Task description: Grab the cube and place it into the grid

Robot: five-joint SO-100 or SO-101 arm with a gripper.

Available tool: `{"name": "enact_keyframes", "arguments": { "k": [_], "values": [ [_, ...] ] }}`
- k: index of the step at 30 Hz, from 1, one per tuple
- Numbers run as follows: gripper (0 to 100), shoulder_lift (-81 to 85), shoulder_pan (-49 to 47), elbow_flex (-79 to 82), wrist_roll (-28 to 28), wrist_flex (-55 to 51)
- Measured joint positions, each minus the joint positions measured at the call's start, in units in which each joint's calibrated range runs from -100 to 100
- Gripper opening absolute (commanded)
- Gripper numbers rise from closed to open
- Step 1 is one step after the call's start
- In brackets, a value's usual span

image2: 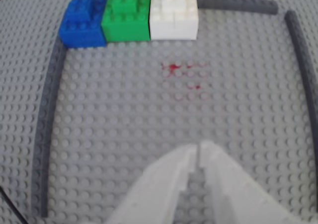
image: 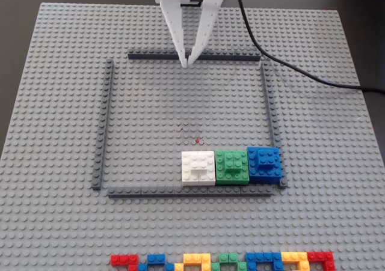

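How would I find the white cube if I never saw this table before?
Look inside the grid, the big square of dark strips on the grey baseplate. In the fixed view three blocks sit in a row along its near edge. The cube is the left one, white, beside the green block.

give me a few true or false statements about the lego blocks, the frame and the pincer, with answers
1. The white cube sits inside the grid, against its near strip in the fixed view. True.
2. The pincer is clamped on the white cube. False: its tips are together and empty near the far strip, well away from the cube.
3. The green block stands between the white cube and the blue block. True.
4. The blue block is stacked on top of the green block. False: it stands beside it on the baseplate.
5. Red marks show on the baseplate in front of the blocks in the wrist view. True.
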State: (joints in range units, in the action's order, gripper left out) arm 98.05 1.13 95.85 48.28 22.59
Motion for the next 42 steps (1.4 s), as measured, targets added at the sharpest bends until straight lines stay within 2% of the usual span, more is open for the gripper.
{"name": "enact_keyframes", "arguments": {
  "k": [8,18,42],
  "values": [
    [0,0.00,-0.44,3.53,-0.78,0.88],
    [0,0.00,-1.68,3.53,1.03,-4.49],
    [0,0.00,-1.68,3.53,-1.03,-8.50]
  ]
}}
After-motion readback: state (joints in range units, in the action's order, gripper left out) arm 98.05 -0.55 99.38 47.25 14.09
